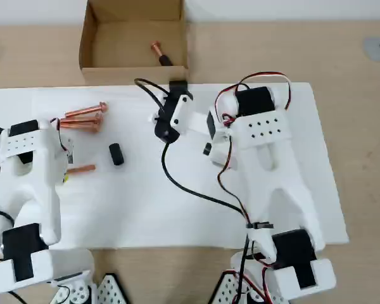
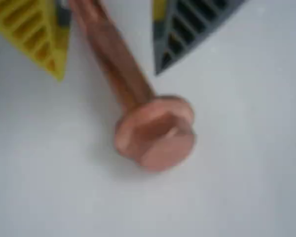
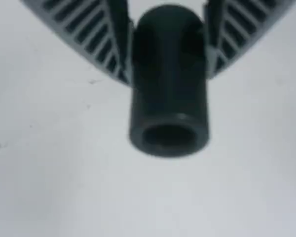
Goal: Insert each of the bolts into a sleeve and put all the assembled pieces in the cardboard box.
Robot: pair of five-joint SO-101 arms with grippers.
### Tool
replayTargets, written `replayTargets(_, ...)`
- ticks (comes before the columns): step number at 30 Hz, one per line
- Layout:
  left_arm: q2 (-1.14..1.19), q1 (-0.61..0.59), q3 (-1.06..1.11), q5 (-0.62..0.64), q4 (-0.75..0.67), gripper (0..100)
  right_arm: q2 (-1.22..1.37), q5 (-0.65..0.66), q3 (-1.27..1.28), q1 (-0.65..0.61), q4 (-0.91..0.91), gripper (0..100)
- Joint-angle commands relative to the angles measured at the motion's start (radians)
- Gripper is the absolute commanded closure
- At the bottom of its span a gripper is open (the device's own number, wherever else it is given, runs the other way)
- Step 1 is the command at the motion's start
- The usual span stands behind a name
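bolt (image 2: 153,133) and sleeve (image 3: 168,98) each sit at a pair of fingers, and the next move, as we judge it, turns on lining one long axis up with the other. the left fingers (image 2: 29,29), one yellow and one dark, are parted either side of the copper shaft. a gap shows on the dark side, so we read them as released, not yet clenched. the shaft runs back between them at a slant, and the flanged hex head lies out beyond their tips on the white surface (image 2: 246,187). the right fingers (image 3: 79,34), grey and ribbed, are clenched on the sleeve, a smooth black tube whose open bore points out past their tips. we reckon the bolt's plain end, hidden back between the left fingers, is the end that must meet that bore, so the head-outward lie looks awkward. from above, the left fingers are the nearer to the other bolts (image 1: 82,120), and a second sleeve (image 1: 116,154) lies between the two pairs. well beyond both pairs, the cardboard box (image 1: 133,75) holds one assembled piece (image 1: 159,53).
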Motion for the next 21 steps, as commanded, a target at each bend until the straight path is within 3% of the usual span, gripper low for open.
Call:
replayTargets(1, -0.005, 0.012, 0.009, -0.008, -0.012, 86, -0.047, 0.011, -0.010, 0.012, -0.005, 98.6)
replayTargets(8, -0.005, 0.012, 0.107, -0.006, -0.121, 87, -0.047, 0.012, -0.010, 0.012, -0.005, 98.6)
replayTargets(21, -0.007, -0.089, 0.107, 0.031, -0.121, 87, -0.042, 0.032, -0.010, 0.012, -0.015, 98.6)
